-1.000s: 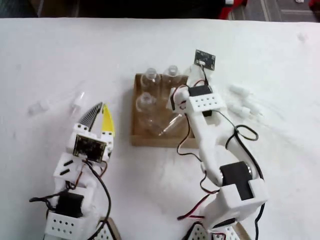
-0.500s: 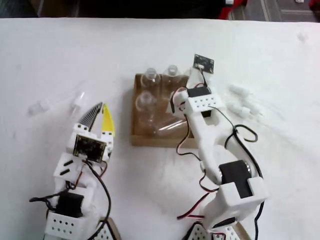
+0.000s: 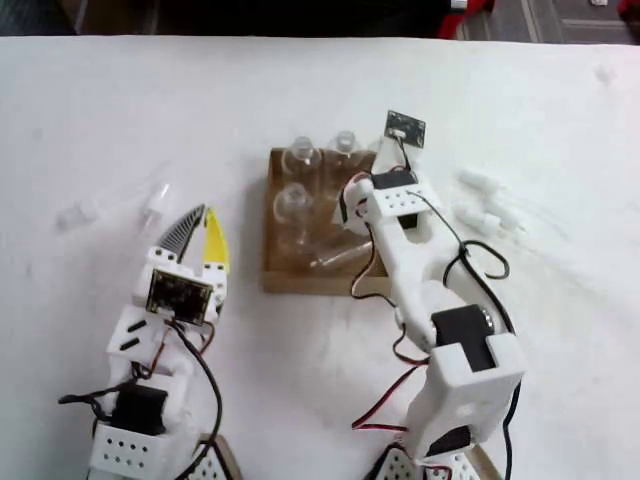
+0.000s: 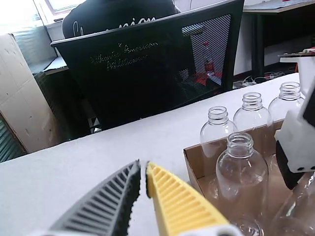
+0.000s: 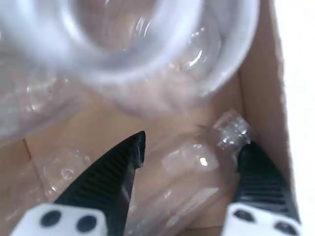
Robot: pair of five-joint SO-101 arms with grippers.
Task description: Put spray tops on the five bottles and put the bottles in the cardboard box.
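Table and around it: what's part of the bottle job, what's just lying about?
Job:
- cardboard box
- upright bottles in it
- bottle lying in it, straddled by the open right claw
- spray tops on the table, on the right arm's side

Lying about:
- black mesh chair
- cardboard sheet behind the table

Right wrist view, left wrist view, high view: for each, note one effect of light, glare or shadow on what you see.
Right wrist view: white glints on the lying bottle inside the open right claw. Left wrist view: bright window behind, so the chair reads as a dark mass. High view: evenly lit white table; the clear spray tops nearly vanish against it.
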